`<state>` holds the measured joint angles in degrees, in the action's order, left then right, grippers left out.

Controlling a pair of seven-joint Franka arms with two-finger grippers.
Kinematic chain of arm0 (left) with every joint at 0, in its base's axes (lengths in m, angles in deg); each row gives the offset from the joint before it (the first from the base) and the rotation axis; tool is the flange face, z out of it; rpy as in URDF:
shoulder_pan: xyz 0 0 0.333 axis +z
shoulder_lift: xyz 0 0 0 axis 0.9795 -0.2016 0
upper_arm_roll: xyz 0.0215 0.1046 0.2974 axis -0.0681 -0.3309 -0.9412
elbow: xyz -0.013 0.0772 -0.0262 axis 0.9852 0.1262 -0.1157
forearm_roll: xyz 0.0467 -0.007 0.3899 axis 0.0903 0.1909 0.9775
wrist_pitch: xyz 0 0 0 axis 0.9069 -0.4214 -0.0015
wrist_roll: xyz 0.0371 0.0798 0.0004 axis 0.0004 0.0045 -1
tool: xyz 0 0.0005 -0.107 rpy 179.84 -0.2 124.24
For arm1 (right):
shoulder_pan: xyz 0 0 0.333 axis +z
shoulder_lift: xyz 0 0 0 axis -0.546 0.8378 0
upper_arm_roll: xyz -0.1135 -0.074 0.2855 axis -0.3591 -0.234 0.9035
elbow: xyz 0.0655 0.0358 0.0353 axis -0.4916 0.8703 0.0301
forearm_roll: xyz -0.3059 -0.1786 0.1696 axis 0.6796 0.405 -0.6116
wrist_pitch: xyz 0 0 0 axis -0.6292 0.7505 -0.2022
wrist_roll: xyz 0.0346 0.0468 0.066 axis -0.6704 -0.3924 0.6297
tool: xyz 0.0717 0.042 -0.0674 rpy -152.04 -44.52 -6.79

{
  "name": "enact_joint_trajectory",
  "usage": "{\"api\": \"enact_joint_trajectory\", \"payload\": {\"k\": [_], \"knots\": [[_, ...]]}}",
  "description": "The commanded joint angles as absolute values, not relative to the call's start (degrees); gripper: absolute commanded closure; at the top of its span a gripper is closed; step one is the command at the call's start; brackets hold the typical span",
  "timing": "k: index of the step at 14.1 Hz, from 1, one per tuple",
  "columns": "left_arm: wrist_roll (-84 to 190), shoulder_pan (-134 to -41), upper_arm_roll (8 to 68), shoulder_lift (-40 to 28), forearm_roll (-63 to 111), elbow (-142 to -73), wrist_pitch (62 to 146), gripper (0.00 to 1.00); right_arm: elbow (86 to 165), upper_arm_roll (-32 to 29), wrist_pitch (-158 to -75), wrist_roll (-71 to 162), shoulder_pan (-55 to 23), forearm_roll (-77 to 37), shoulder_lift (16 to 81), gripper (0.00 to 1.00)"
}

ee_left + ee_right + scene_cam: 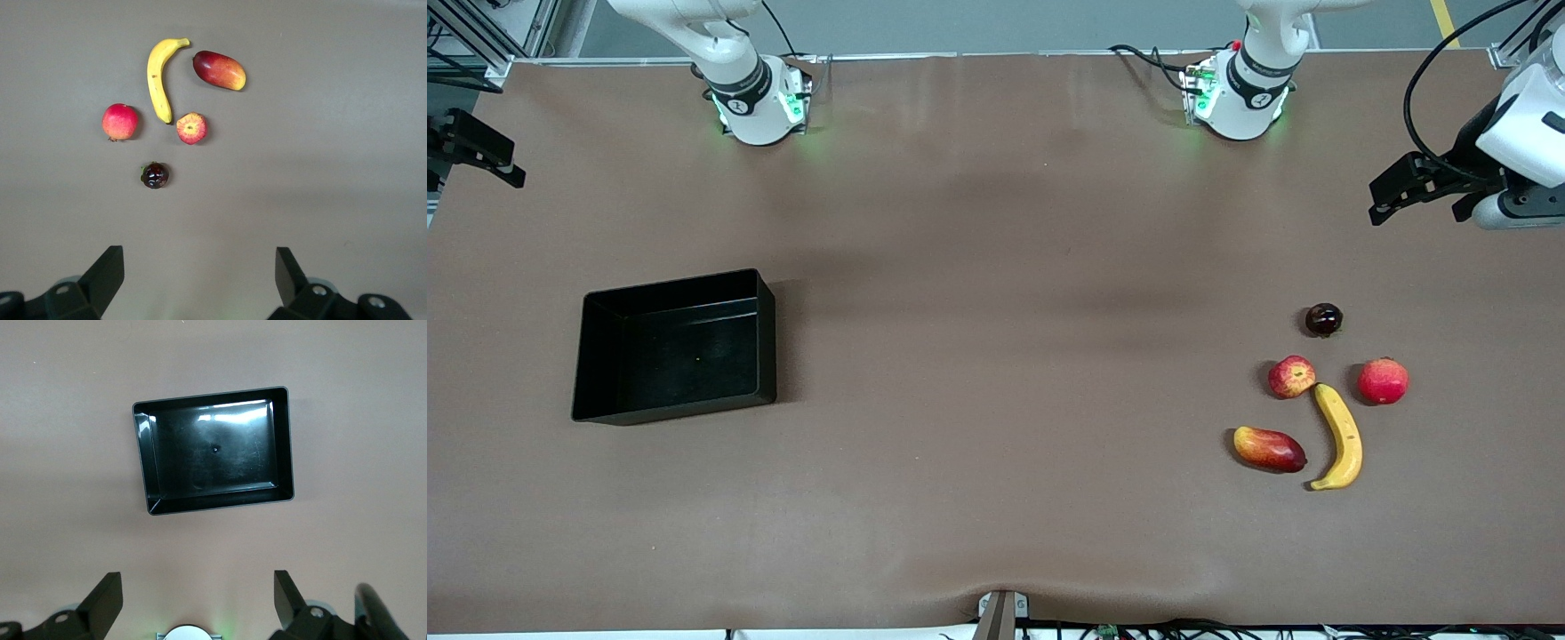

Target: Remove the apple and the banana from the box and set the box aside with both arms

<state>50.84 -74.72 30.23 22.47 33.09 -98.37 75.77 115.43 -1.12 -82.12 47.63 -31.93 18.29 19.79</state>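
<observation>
Right gripper (480, 151): up in the air over the right arm's end of the table, well apart from the tray. Its two fingers (107, 600) are spread wide with nothing between them.
Black tray (676, 293): sits flat on the table toward the right arm's end, far from all the fruit. Its long side runs along the table from one arm's end toward the other. Nothing is in it.
Mango-shaped fruit (1269, 449): lies just beside the banana, on the tray's side of it.
Small apple (1291, 376): red with yellow patches, right by the banana's top tip, very close or just touching.
Banana (1340, 437): lies flat with its long side running toward the front camera. Its stem end points at the camera, and it bends a little.
Dark round fruit (1323, 319): farther from the front camera than the banana.
Plain red fruit (1383, 380): near the banana's top tip, on the side away from the tray.
Left gripper (1392, 200): up in the air over the left arm's end of the table, well apart from the banana. Its fingers (100, 277) are wide apart and hold nothing.
</observation>
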Motion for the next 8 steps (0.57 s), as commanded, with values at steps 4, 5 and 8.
{"api": "enact_joint_trajectory", "payload": {"k": [4, 5, 8], "knots": [[50.9, -74.59, 30.39, 23.09, 32.81, -97.87, 75.02, 0.0, 115.54, -0.99, -81.44, 48.13, -31.95, 19.27, 19.49, 0.0], [50.9, -74.59, 30.39, 23.09, 32.81, -97.87, 75.02, 0.0, 115.54, -0.99, -81.35, 48.13, -31.78, 19.27, 19.58, 0.0], [50.99, -74.5, 30.39, 23.09, 32.81, -97.87, 74.76, 0.0, 115.54, -0.99, -81.35, 48.22, -31.95, 19.27, 19.58, 0.0]]}}
